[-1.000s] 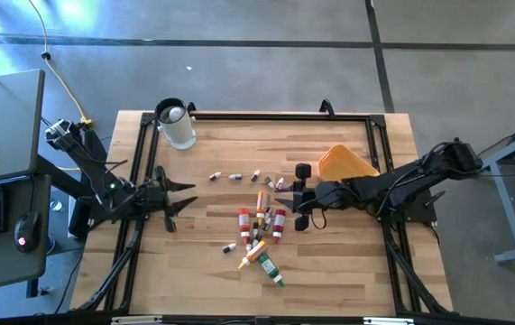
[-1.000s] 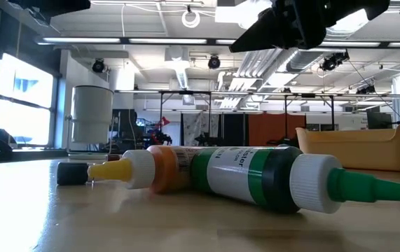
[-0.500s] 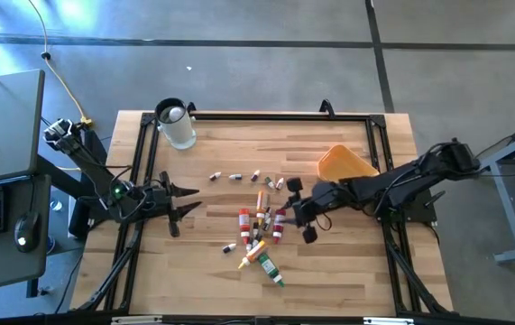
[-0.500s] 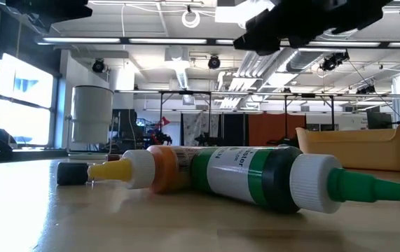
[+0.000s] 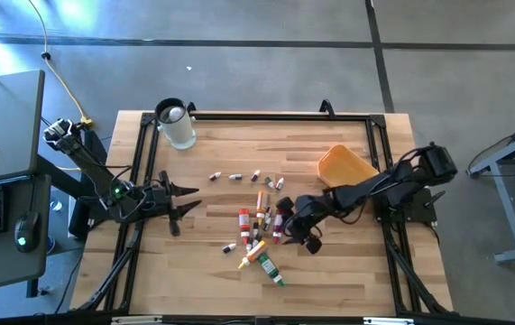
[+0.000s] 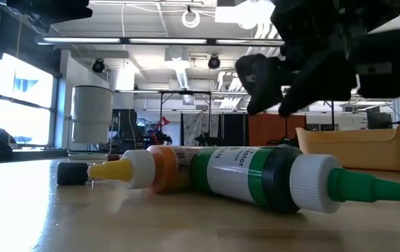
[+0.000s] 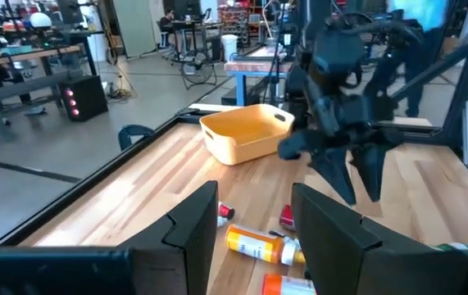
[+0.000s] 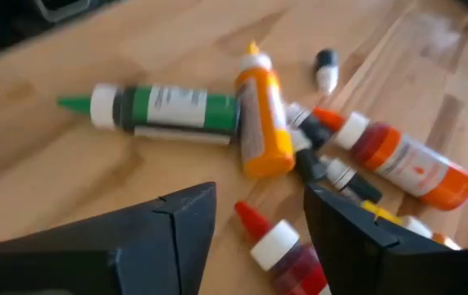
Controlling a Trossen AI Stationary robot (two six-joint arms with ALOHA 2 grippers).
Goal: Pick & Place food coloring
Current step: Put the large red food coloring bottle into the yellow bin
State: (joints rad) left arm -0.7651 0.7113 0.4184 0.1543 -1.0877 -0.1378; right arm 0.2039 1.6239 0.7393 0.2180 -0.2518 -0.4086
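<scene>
Wooden table [image 5: 347,262]: the food coloring bottles [image 5: 259,230] lie clustered at centre. The right gripper [image 5: 298,226], fingers apart and empty, hovers just beside the cluster, nearest a red bottle [image 8: 287,250] lying lengthwise between its fingers. The left gripper [image 5: 183,199], also spread, waits well apart.

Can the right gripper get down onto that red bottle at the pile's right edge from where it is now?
Probably yes. The right gripper hangs open just above the red bottle, with nothing between them, though neighbouring bottles lie close.
</scene>
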